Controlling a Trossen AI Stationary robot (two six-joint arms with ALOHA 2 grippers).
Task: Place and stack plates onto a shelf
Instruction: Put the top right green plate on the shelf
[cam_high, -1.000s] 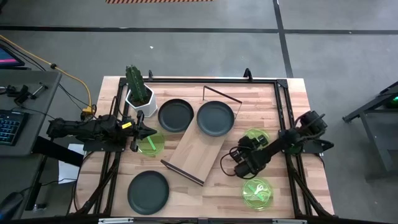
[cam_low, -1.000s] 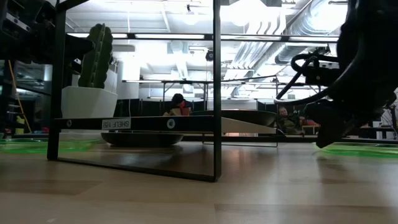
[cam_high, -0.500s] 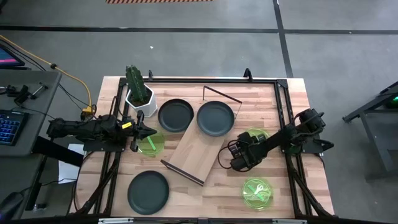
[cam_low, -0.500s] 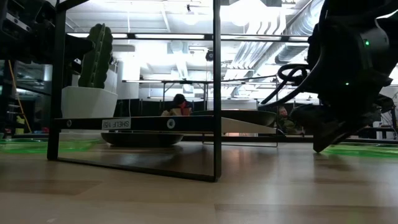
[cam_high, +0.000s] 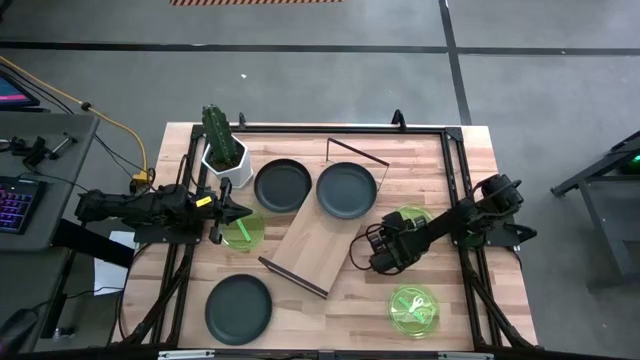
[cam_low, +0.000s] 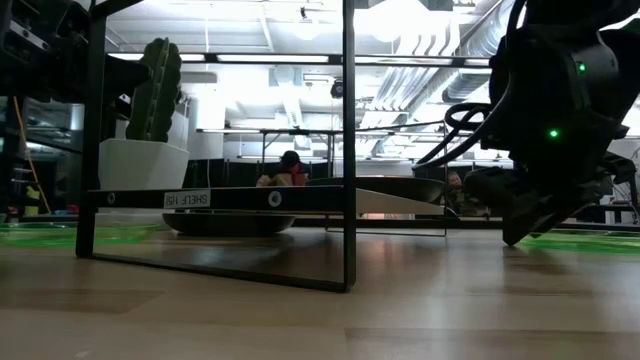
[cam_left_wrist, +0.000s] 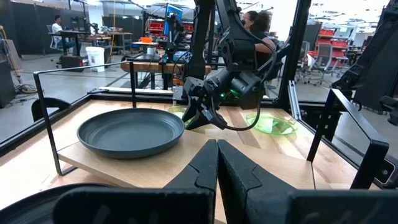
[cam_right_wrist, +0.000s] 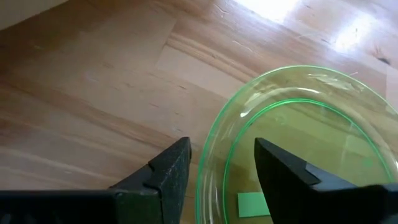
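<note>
Right gripper (cam_high: 393, 227): I see it now nearer the shelf (cam_high: 318, 243), away from the near green plate (cam_high: 413, 305).
Jaws: probably straddling another green plate's (cam_right_wrist: 298, 143) rim.

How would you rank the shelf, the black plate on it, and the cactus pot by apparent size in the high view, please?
1. shelf, clearly largest.
2. black plate on the shelf's far end.
3. cactus pot, smallest, though its height is foreshortened from above.

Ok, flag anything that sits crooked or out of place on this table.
The shelf lies diagonal to the table edges, one end toward the cactus pot side. One black plate sits on its far end. Nothing looks spilled or damaged.
</note>
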